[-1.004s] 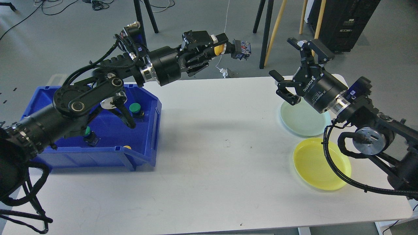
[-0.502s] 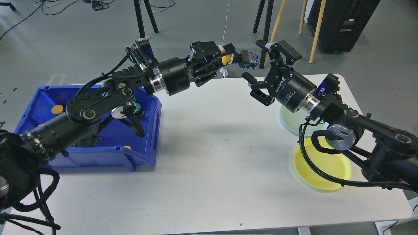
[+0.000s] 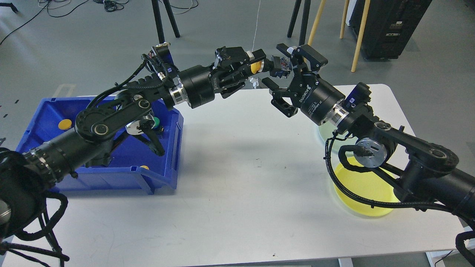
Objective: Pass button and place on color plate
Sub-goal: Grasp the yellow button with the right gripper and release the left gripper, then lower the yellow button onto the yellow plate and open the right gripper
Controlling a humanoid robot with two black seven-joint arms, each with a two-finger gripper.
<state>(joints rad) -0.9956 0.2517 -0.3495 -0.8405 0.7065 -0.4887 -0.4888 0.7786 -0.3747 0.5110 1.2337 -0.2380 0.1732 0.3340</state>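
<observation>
Blue bin (image 3: 44, 122), far left of the table (image 3: 237, 178) — stock of spare buttons; one yellow cap (image 3: 65, 124) shows on its floor, one green cap (image 3: 156, 120) peeps out beside the left arm, and a further yellow speck sits at the front lip; the arm covers much of the bin's inside, so the full count cannot be told. Left hand (image 3: 256, 66), raised above the table's far edge, clamped on the yellow-capped button (image 3: 255, 68) — held out sideways with the button's dark body and terminal block (image 3: 279, 66) pointing right, which by my reading offers a free end for the other hand to take. Right hand (image 3: 287, 79), just right of it, fingers spread wide, one above and one below the button's free end; whether either finger touches the terminal block cannot be made out, as dark parts overlap there. Judged step: the pass is at the meeting point, with the receiving hand not yet closed. Pale green plate (image 3: 328, 137), right side of the table, largely covered by the right arm, only a sliver of rim showing. Yellow plate (image 3: 362, 181), nearer the front, partly crossed by the arm's cable loop — likely the matching plate for a yellow cap. Both plates appear bare where visible. Background floor, stands and a dark cabinet, cut off at the top edge.
</observation>
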